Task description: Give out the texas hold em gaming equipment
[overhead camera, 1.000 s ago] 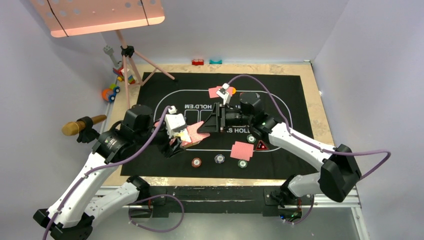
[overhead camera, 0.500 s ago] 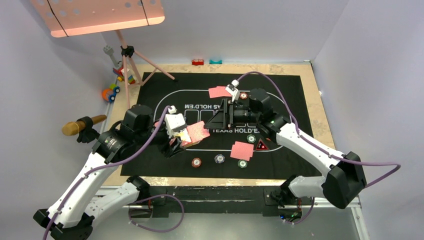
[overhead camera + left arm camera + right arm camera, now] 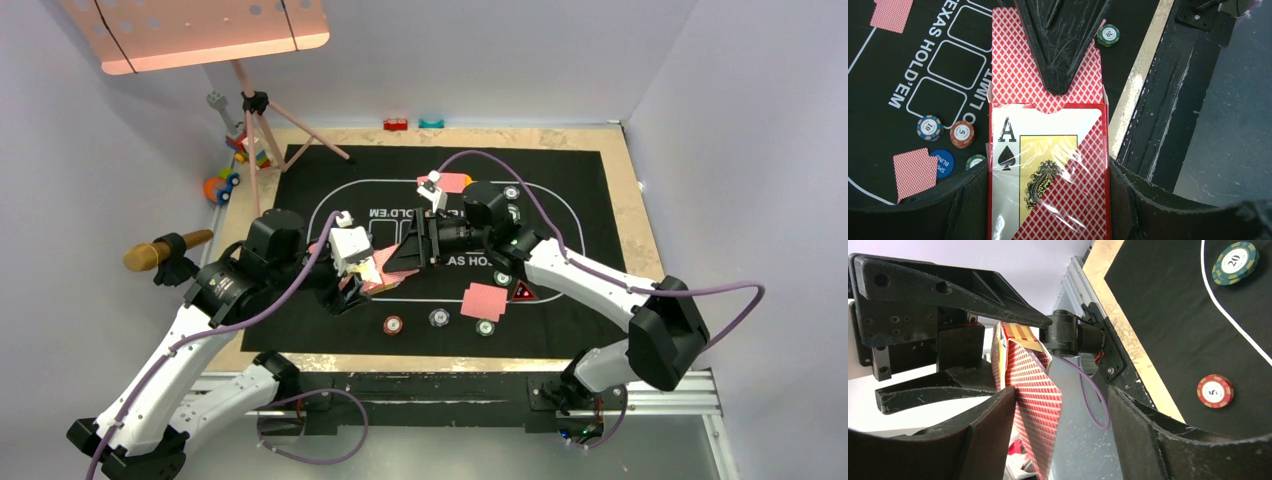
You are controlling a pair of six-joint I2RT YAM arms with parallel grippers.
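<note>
My left gripper [image 3: 358, 282] is shut on a red card box [image 3: 1048, 175] with an ace of spades on its face, held above the mat's near left. Red-backed cards [image 3: 1013, 65] stick out of its open end. My right gripper [image 3: 405, 258] is open around those cards [image 3: 1035, 395]; one finger touches them and the other stands apart. Loose cards [image 3: 484, 300] lie near the red-black triangular marker [image 3: 522, 292], and more cards [image 3: 450, 181] lie at the far side. A red chip [image 3: 393, 325], a grey-black chip [image 3: 438, 317] and a green chip [image 3: 485, 327] lie at the near edge.
A blue button [image 3: 943, 160] and chips [image 3: 962, 134] lie by a card at the mat's left. A tripod stand [image 3: 258, 110] and colourful toy pieces [image 3: 222, 183] are at the far left. Small red [image 3: 395, 124] and teal [image 3: 431, 123] blocks sit at the back edge.
My right gripper drew back to the right, then came back left onto the cards sticking out of the box. The left gripper and box have stayed in place.
</note>
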